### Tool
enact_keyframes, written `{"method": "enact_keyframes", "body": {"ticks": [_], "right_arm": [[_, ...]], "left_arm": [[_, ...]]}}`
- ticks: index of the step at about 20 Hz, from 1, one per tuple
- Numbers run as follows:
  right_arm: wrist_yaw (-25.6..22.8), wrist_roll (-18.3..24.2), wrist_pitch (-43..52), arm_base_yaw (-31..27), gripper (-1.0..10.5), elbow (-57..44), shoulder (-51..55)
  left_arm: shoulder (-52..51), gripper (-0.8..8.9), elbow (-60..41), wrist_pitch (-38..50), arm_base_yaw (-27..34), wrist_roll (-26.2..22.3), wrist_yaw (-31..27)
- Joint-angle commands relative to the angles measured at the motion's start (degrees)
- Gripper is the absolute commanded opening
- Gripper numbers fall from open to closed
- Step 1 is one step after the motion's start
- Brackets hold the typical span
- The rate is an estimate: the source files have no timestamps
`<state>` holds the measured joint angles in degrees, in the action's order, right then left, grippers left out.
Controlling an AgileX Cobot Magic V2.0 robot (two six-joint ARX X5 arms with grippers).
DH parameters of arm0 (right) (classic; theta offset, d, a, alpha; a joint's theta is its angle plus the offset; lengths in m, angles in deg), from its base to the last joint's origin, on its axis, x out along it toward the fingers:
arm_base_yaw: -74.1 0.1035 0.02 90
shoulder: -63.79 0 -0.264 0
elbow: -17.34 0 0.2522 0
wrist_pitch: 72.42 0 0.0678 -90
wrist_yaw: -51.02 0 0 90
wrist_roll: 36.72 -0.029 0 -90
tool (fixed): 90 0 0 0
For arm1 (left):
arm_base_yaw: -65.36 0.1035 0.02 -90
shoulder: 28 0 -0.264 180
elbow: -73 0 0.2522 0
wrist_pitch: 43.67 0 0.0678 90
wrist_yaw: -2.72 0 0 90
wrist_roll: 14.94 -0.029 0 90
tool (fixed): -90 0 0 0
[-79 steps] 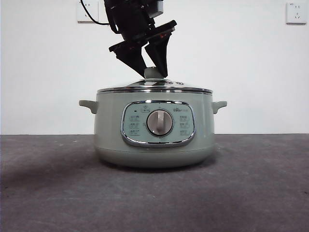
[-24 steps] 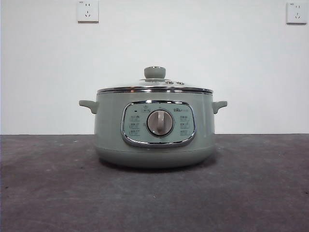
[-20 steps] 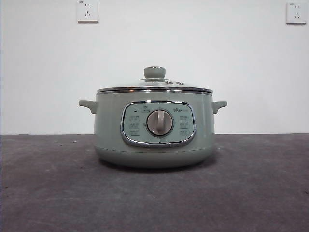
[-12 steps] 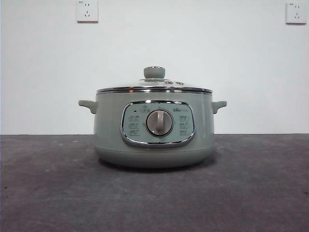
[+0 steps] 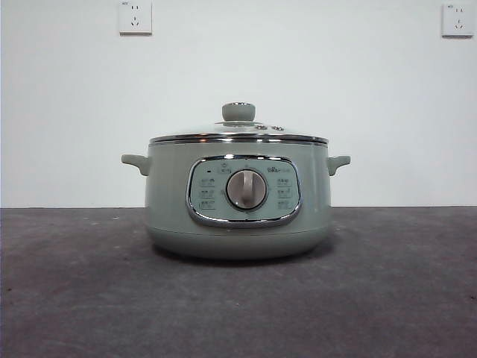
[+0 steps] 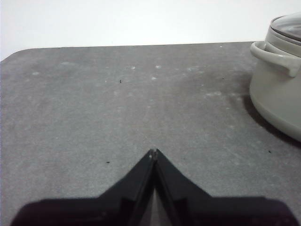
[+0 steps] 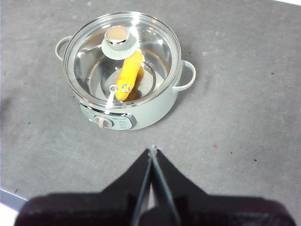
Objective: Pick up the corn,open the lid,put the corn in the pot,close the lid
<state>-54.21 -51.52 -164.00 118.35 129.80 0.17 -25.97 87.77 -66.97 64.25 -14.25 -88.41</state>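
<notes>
The pot (image 5: 238,198) stands upright on the dark grey desk (image 5: 82,298), control panel and silver dial (image 5: 247,189) facing the front camera. The lid (image 5: 238,136) sits level on the pot's rim, its chrome edge seated all round, with the sage-green knob (image 5: 238,112) on top. Through the glass, seen from the right wrist, the corn (image 7: 129,76) lies inside the pot, on the floor of the inner bowl (partly under the knob). The right claw (image 7: 152,151) hangs high above the desk, its two black jaws pressed together with nothing between them; the pot lies ahead of and below its tips, well apart from them. The left claw (image 6: 154,153) is low over bare desk, jaws likewise pressed tip to tip and gripping nothing; the pot's side and one handle (image 6: 275,57) show off to one side of it, well apart. Neither claw appears in the front view. Two wall sockets (image 5: 135,16) are on the white wall behind.
</notes>
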Motion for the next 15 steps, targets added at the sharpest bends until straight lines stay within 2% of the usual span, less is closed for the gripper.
{"method": "enact_keyframes", "body": {"ticks": [1,5,7,9,10,13,14,15], "right_arm": [[-0.2,-0.4,-1.3,0.0,0.0,-0.5,0.0],[-0.8,0.2,-1.2,-1.6,0.0,-0.5,0.7],[-1.3,7.5,1.6,-6.4,0.0,-1.5,1.6],[0.1,13.9,14.1,-12.8,0.0,-9.3,6.1],[3.3,14.4,22.8,-16.5,0.0,-16.0,9.7],[19.0,14.4,52.8,-28.9,0.0,-41.3,23.3],[21.4,14.4,61.5,-32.5,0.0,-49.6,27.7],[21.7,14.4,68.1,-35.3,0.0,-57.2,31.5]], "left_arm": [[0.4,-0.03,-0.6,0.2,-0.1,0.4,0.0],[1.3,-0.02,-0.6,0.2,-0.1,0.4,0.0],[1.7,-0.03,-0.6,0.2,-0.1,0.4,0.0],[1.9,-0.03,-0.6,0.2,-0.1,0.4,0.0],[1.9,-0.03,-0.6,0.2,-0.1,0.4,0.0],[1.9,-0.03,-0.6,0.2,-0.1,0.4,0.0],[1.9,-0.03,-0.6,0.2,-0.1,0.4,0.0],[1.9,-0.03,-0.6,0.2,-0.1,0.4,0.0]]}}
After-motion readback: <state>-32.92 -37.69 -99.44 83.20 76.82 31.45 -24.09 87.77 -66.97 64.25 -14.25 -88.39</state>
